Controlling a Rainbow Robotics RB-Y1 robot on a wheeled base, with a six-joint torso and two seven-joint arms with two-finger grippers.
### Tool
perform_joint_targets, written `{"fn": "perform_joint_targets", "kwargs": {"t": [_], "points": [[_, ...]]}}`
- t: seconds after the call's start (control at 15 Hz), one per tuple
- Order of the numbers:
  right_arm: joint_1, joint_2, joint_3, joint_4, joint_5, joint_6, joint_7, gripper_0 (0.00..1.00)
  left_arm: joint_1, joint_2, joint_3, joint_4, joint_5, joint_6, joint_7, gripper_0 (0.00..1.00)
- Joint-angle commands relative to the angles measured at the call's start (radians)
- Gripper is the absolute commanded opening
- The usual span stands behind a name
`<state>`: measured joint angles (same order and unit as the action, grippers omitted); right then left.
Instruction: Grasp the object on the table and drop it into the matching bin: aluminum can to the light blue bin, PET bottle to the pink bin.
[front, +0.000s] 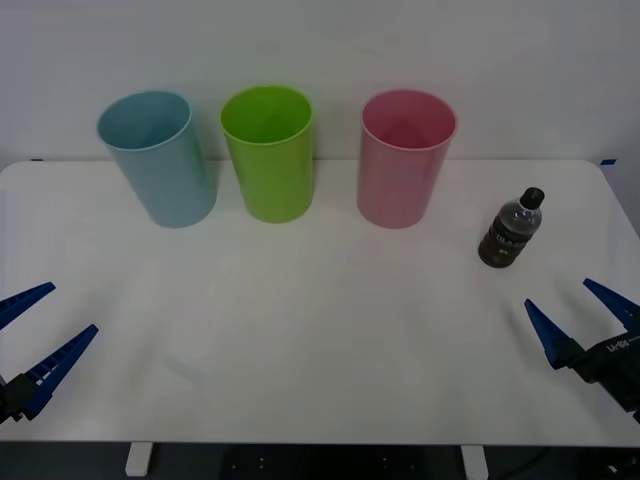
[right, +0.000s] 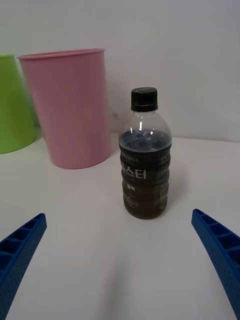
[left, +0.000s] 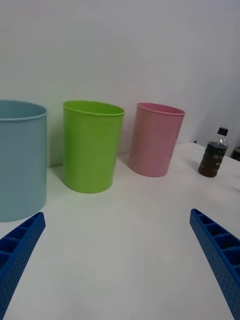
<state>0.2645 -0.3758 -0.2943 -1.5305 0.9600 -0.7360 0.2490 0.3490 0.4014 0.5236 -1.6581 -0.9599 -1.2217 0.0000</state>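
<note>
A small PET bottle (front: 511, 231) of dark brown liquid with a black cap stands upright on the white table (front: 320, 330), to the right of the pink bin (front: 404, 160). My right gripper (front: 585, 315) is open near the table's front right corner, a short way in front of the bottle (right: 145, 160), which stands beyond its blue fingers and apart from them. The pink bin (right: 70, 107) rises behind and beside the bottle. The light blue bin (front: 158, 158) stands at the back left. My left gripper (front: 35, 330) is open at the front left, holding nothing.
A green bin (front: 268, 150) stands between the light blue and pink bins along the back of the table. In the left wrist view the three bins (left: 93, 145) line up with the bottle (left: 213, 153) far off. A white wall rises behind.
</note>
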Motion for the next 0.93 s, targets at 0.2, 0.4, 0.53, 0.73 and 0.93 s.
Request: {"fn": "perform_joint_targets", "kwargs": {"t": [0.2,0.4,0.53,0.73,0.93], "points": [[-0.079,0.012,0.001,0.087,0.022,0.017,0.018,1.00,0.000,0.000,0.000,0.000,0.000,0.000,0.000,1.00],[-0.131,0.018,0.001,0.142,0.034,0.032,0.032,1.00,0.000,0.000,0.000,0.000,0.000,0.000,0.000,1.00],[-0.163,0.029,0.001,0.173,0.048,0.040,0.039,1.00,0.000,0.000,0.000,0.000,0.000,0.000,0.000,1.00],[-0.225,0.032,0.003,0.225,0.069,0.055,0.047,1.00,0.000,0.000,0.000,0.000,0.000,0.000,0.000,1.00],[-0.300,0.032,0.012,0.306,0.074,0.070,0.061,1.00,0.000,0.000,0.000,0.000,0.000,0.000,0.000,1.00]]}}
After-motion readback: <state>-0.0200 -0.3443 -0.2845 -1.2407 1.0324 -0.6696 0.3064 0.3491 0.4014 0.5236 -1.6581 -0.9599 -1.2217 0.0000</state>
